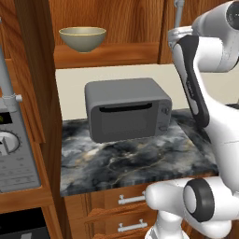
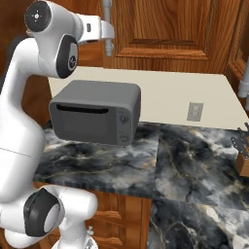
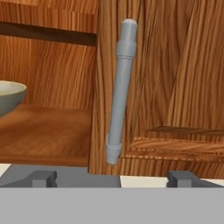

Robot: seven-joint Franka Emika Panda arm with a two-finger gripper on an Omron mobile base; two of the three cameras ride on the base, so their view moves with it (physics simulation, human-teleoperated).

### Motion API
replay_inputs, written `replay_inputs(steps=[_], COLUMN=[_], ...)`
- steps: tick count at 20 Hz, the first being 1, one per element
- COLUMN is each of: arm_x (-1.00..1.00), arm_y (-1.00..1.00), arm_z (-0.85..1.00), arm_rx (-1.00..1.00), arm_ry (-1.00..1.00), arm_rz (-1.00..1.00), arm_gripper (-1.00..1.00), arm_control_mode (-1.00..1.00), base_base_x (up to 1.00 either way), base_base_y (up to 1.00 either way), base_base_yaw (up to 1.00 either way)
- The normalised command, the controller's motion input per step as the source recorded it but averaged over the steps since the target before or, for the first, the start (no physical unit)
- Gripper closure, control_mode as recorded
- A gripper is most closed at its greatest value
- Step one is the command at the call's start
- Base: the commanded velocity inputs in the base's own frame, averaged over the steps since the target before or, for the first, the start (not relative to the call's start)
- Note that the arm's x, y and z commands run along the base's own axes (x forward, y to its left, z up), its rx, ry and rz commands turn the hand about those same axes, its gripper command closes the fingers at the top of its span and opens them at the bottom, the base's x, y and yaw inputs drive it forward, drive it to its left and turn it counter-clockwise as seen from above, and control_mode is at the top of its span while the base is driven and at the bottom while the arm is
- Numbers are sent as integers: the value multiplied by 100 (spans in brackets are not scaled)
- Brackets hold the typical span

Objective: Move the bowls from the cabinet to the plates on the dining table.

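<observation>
One bowl (image 1: 82,38) sits upright on the wooden shelf (image 1: 107,53) inside the open left bay of the cabinet (image 1: 116,18), well above the counter, its tan inside and pale rim facing up; in the hand view its edge (image 3: 8,98) shows at far left on the same shelf. Nothing touches it. The shelf puts it at a height the arm must reach up for, which likely explains why the white arm is raised high with the hand near the cabinet front. Gripper (image 3: 111,177) faces the closed door beside the bay, lined up on the long silver bar handle (image 3: 119,92) rather than on the bowl; the two finger tips stand wide apart, holding nothing. Judged from this, the hand is off to the right of the bowl and would need to shift left into the bay to take it. Below the shelf, a grey toaster oven (image 1: 127,108) stands on the small marbled counter (image 1: 130,161), with wooden drawers (image 1: 126,210) under it. A knife block (image 2: 242,158) sits at the right edge of the right base view.
</observation>
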Motion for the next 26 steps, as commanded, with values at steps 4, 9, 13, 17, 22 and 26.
replay_inputs(steps=[4,9,13,17,22,26], arm_x=[25,17,18,24,30,31], arm_y=[-5,-6,-8,-6,0,0], arm_z=[0,-3,-8,-6,-4,-2], arm_rx=[0,1,4,3,2,3], arm_ry=[5,-1,-2,-1,0,0], arm_rz=[-3,0,1,0,0,0], arm_gripper=[-100,-100,-100,-100,-100,-100], arm_control_mode=[-100,-100,-100,-100,-100,-100], base_base_x=[0,0,0,0,0,0], base_base_y=[0,0,0,0,0,0], base_base_yaw=[0,0,0,0,0,0])
